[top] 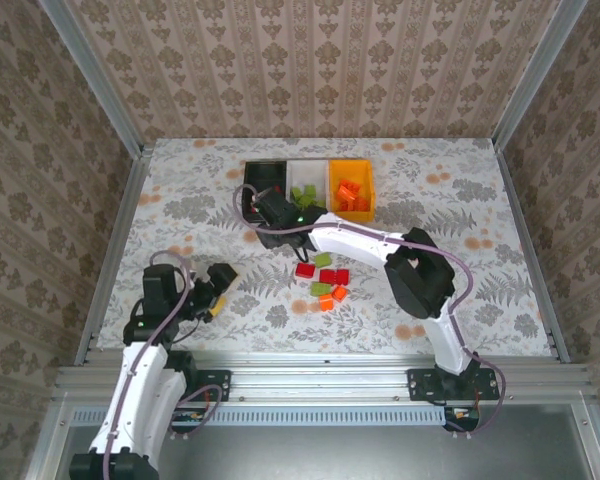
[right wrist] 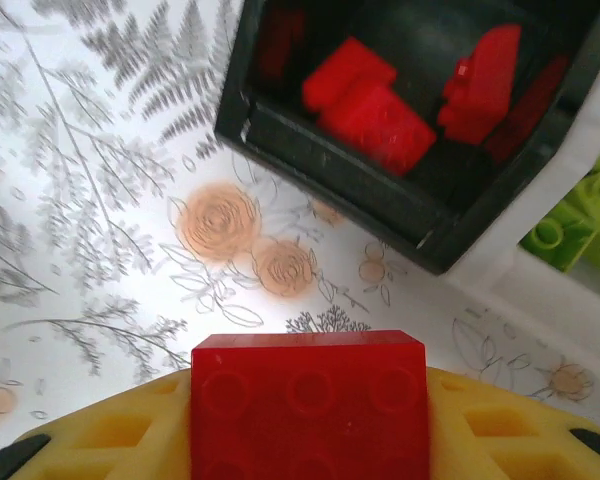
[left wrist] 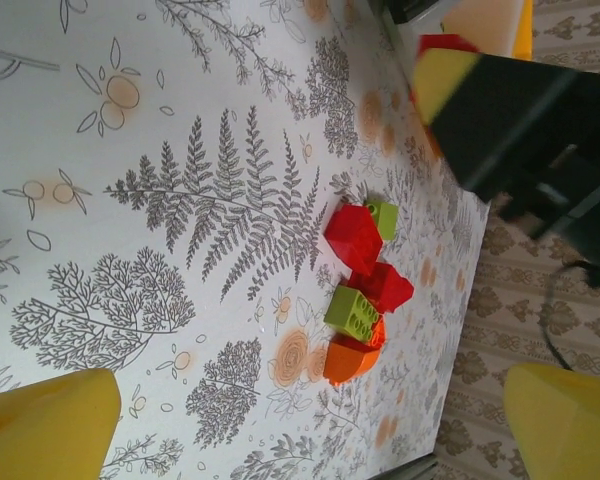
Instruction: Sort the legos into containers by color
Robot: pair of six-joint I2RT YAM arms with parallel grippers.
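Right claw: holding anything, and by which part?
Yes: a red lego, clamped by its two opposite side faces between the yellow fingers, studs toward the camera.

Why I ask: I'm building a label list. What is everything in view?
black bin: one, left of joined row, far middle of table; several red bricks inside
white bin: one, middle of row; green bricks inside
orange bin: one, right end; orange bricks inside
loose bricks: about seven, red, green, orange, table centre
held brick: one, red, near black bin
left gripper: one, black and yellow, open, near left
right gripper: one, black and yellow, shut on held brick
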